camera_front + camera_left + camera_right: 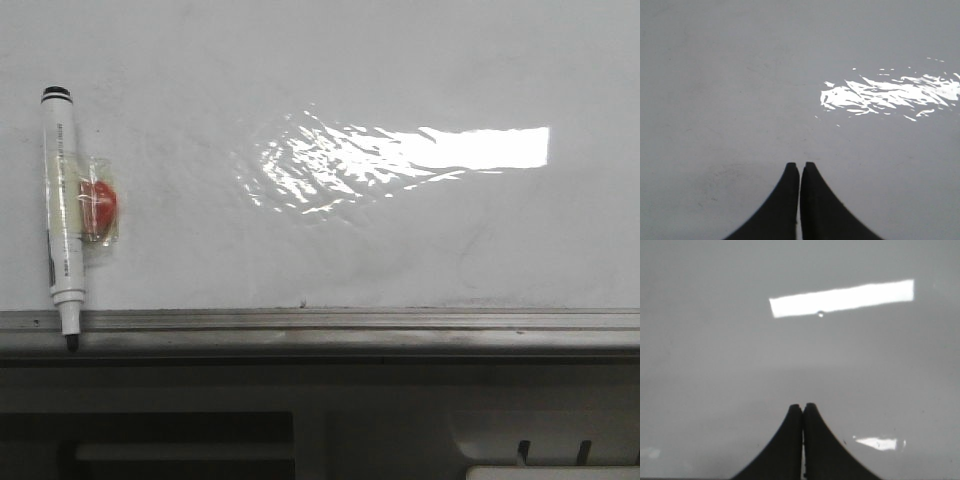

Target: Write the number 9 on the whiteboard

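Observation:
The whiteboard (pixel 400 80) fills the front view, glossy white with faint smudges and a bright glare patch (pixel 400 155). No number 9 shows on it. A white marker (pixel 64 215) with a black tip pointing down is fixed upright at the board's left by a clear holder with a red piece (pixel 98 207). Neither arm shows in the front view. In the left wrist view my left gripper (pixel 800 165) is shut and empty over bare board (pixel 740 75). In the right wrist view my right gripper (pixel 803 406) is shut and empty over bare board (pixel 715 365).
A grey metal rail (pixel 350 322) runs along the board's lower edge; the marker tip reaches over it. Below the rail is a dark recess with a pale ledge (pixel 180 452) and a light-coloured edge (pixel 550 472) at the lower right.

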Controlling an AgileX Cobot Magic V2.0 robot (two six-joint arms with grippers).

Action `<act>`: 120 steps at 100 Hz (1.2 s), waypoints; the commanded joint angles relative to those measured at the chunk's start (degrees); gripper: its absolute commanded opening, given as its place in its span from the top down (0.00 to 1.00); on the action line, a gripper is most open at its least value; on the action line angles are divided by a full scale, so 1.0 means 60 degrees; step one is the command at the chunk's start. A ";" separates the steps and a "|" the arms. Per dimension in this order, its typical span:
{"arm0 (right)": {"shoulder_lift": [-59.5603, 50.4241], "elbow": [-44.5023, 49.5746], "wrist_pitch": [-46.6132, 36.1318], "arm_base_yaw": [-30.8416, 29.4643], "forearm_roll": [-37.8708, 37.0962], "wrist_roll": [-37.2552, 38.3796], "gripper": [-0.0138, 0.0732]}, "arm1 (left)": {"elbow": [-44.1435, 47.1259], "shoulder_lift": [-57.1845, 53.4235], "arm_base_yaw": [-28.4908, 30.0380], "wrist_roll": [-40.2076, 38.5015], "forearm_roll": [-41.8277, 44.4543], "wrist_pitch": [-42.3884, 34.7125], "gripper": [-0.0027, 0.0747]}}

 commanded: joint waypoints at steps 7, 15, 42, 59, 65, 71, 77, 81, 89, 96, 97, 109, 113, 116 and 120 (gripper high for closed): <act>0.1205 -0.1106 -0.0009 -0.0055 0.0321 -0.0080 0.92 | -0.0997 0.0238 -0.0040 -0.0073 0.0375 -0.0778 0.99; 0.2033 -0.1725 0.0421 -0.0055 0.0509 -0.0080 0.92 | -0.1648 0.0702 -0.0040 -0.0073 -0.0043 -0.0751 0.99; 0.3548 -0.2634 0.0169 -0.0055 0.0530 -0.0080 0.92 | -0.2457 0.2263 -0.0040 -0.0073 -0.0236 -0.0751 0.88; 0.3595 -0.2634 0.0389 0.0009 0.0530 -0.0080 0.92 | -0.2457 0.2939 -0.0040 -0.0089 -0.0325 -0.1403 0.36; 0.3575 -0.2634 0.0229 0.0155 0.0530 -0.0080 0.92 | -0.2457 0.3112 -0.0040 -0.0089 -0.0501 -0.1762 0.30; 0.3575 -0.2634 0.0089 0.0384 0.0530 -0.0080 0.92 | -0.2457 0.3250 -0.0040 -0.0089 -0.0501 -0.2145 0.31; 0.3575 -0.2634 0.0065 0.0511 0.0530 -0.0080 0.92 | -0.2457 0.3391 -0.0040 -0.0089 -0.0484 -0.2300 0.33; 0.3575 -0.2634 0.0065 0.0555 0.0530 -0.0080 0.92 | -0.2457 0.3445 -0.0040 -0.0089 -0.0421 -0.2362 0.36; 0.3575 -0.2615 0.0218 0.0555 0.0530 -0.0080 0.92 | -0.2457 0.3678 -0.0086 -0.0089 -0.0342 -0.2378 0.40; 0.3575 -0.2615 0.0310 0.0555 0.0530 -0.0080 0.92 | -0.2457 0.3908 -0.0332 -0.0114 -0.0342 -0.2378 0.45; 0.3575 -0.2615 0.0310 0.0555 0.0530 -0.0080 0.92 | -0.2457 0.3929 -0.0414 -0.0133 -0.0342 -0.2378 0.45; 0.3575 -0.2615 0.0546 0.0555 0.0530 -0.0080 0.92 | -0.2440 0.4319 -0.1491 -0.0145 -0.0398 -0.2477 0.55; 0.3592 -0.2615 0.0590 0.0555 0.0530 -0.0080 0.92 | -0.2440 0.4438 -0.1902 -0.0145 -0.0398 -0.2477 0.56; 0.3606 -0.2615 0.0590 0.0555 0.0530 -0.0080 0.92 | -0.2440 0.4520 -0.2343 -0.0145 -0.0412 -0.2477 0.56; 0.3612 -0.2615 0.0572 0.0555 0.0530 -0.0080 0.92 | -0.2440 0.4638 -0.2818 -0.0162 -0.0500 -0.2477 0.56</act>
